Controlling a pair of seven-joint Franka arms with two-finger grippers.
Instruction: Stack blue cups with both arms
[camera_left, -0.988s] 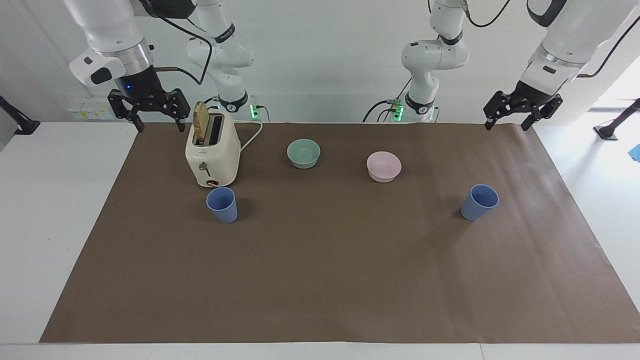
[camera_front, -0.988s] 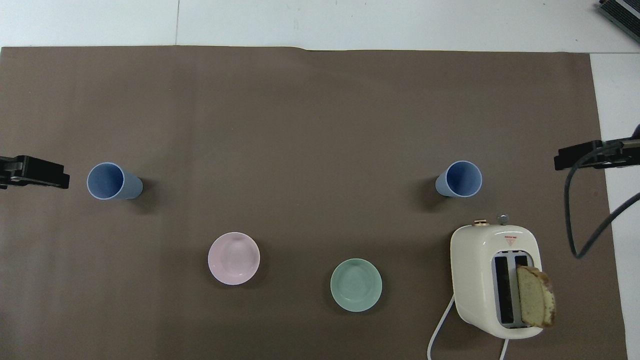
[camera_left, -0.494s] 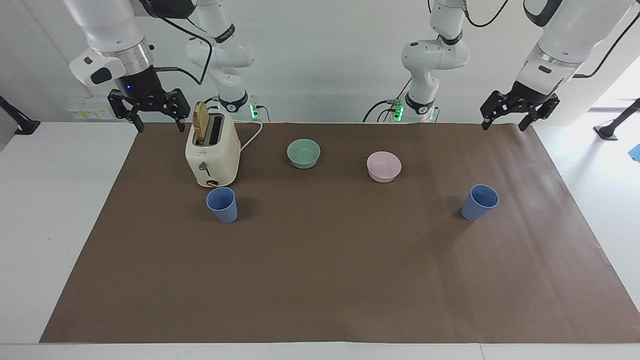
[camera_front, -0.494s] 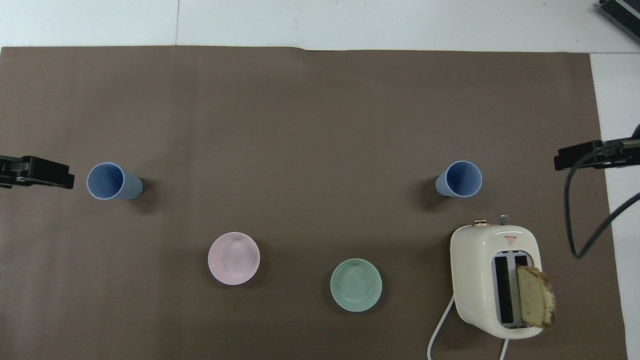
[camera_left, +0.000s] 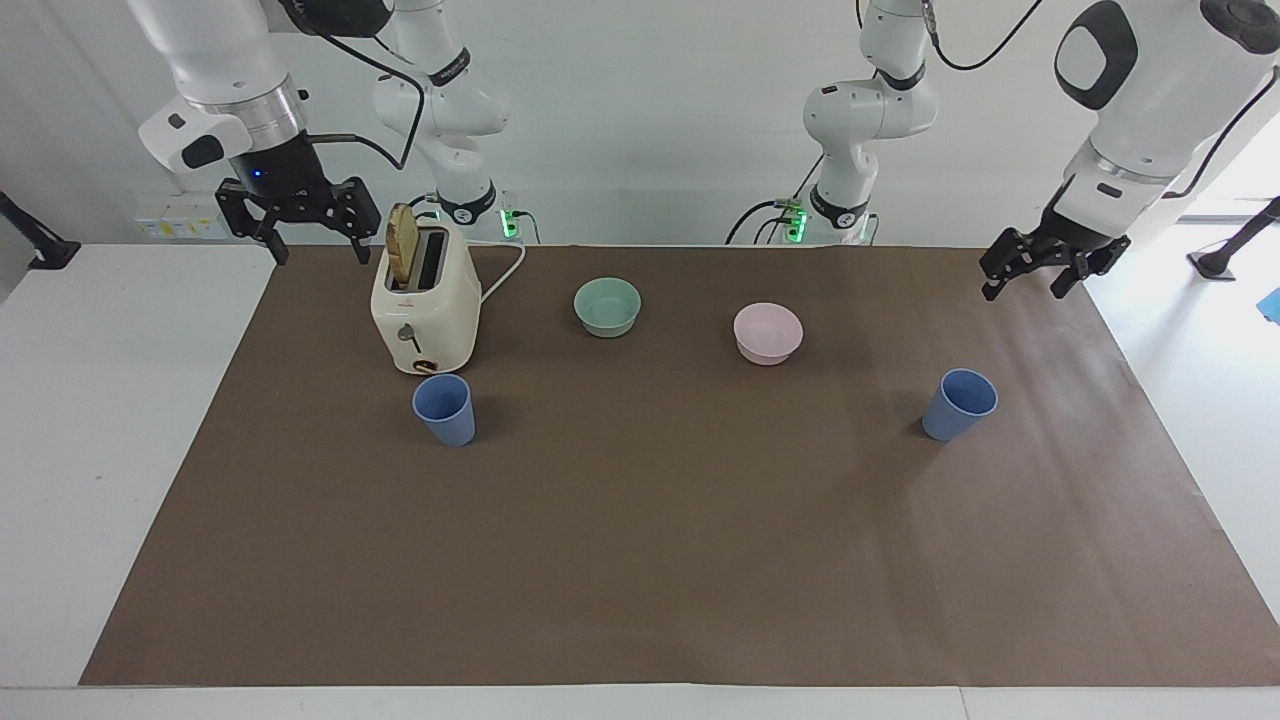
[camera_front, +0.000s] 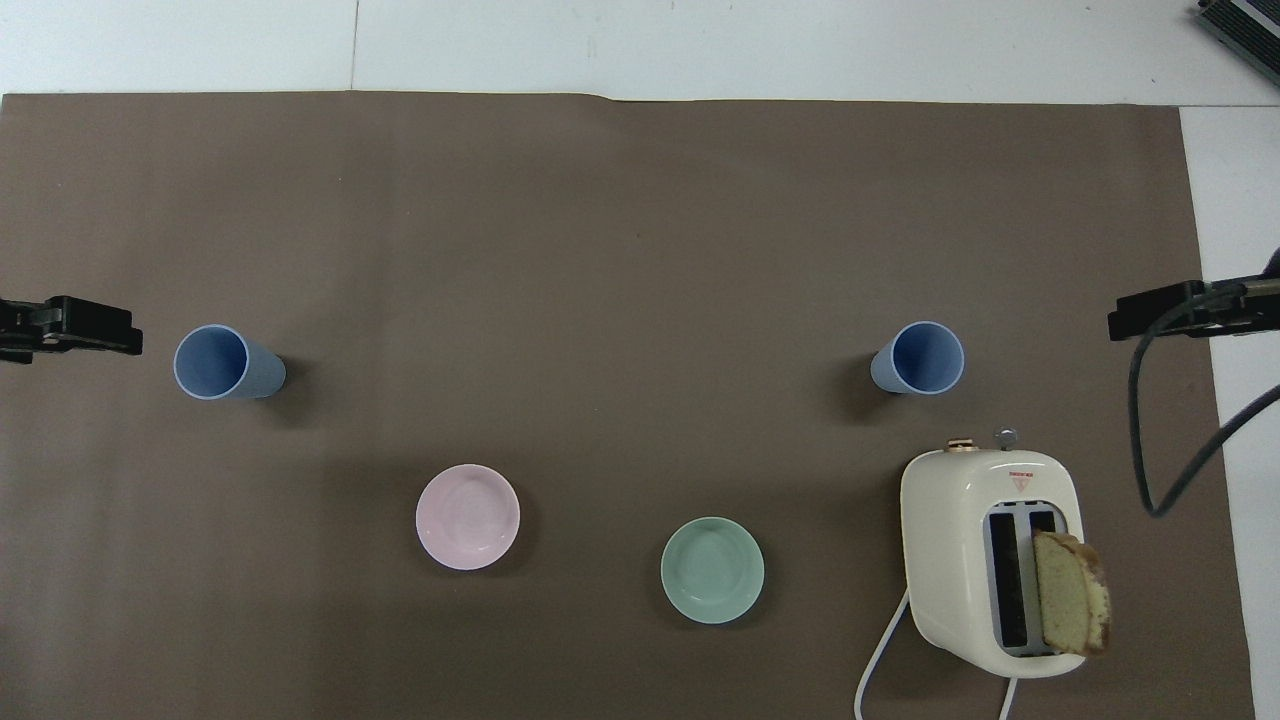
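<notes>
Two blue cups stand upright and apart on the brown mat. One cup (camera_left: 445, 408) (camera_front: 918, 358) is just beside the toaster, toward the right arm's end. The other cup (camera_left: 960, 404) (camera_front: 225, 362) is toward the left arm's end. My left gripper (camera_left: 1025, 288) (camera_front: 72, 328) is open and empty, in the air over the mat's edge at its own end, not touching the cup. My right gripper (camera_left: 320, 252) (camera_front: 1160, 310) is open and empty, raised over the mat's edge beside the toaster, waiting.
A cream toaster (camera_left: 424, 305) (camera_front: 990, 555) with a slice of bread (camera_left: 401, 243) in it stands at the right arm's end. A mint-green bowl (camera_left: 607, 306) and a pink bowl (camera_left: 767, 332) sit nearer to the robots than the cups.
My left gripper has come down and moved out over the mat's edge, closer to its cup. The right gripper and both cups have not moved.
</notes>
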